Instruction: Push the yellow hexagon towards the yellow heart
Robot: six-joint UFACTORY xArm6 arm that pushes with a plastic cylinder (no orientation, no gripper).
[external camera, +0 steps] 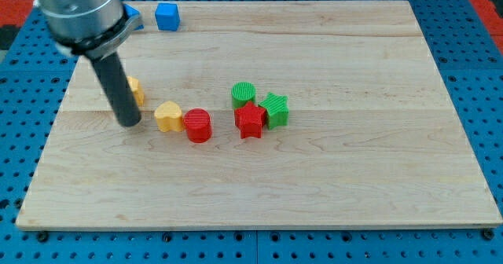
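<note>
On the left half of a pale wooden bench (pixel 330 185), a thick dark rod comes down from a grey metal housing at the view's top left. My tip (pixel 130 124) rests on the wood at the rod's lower end. This arm carries no gripper, so nothing is apart, together or clamped; the rod alone does the pushing.

Partly hidden behind the rod, just to its right and slightly higher in the view, sits a yellow block (pixel 136 89). Only a sliver shows, so its shape cannot be confirmed; it is probably the yellow hexagon. A second yellow block (pixel 167 116), lobed like a heart, lies near the tip on the view's right, not touching it. The two yellow pieces are near each other but apart.

The tip stands below and beside the hidden yellow block, which suggests it is placed to work around that block so it can shove it rightward and down toward the heart.

A red cylinder (pixel 198 126) touches the heart's right side; a hard push could crowd into it. Further right is a tight cluster: a green cylinder (pixel 244 94), a red star (pixel 251 121) and a green star (pixel 276 110). Two blue blocks sit at the top left edge, a blue cube (pixel 167 16) and another blue block (pixel 134 16) half hidden by the housing, both well clear of the work.
</note>
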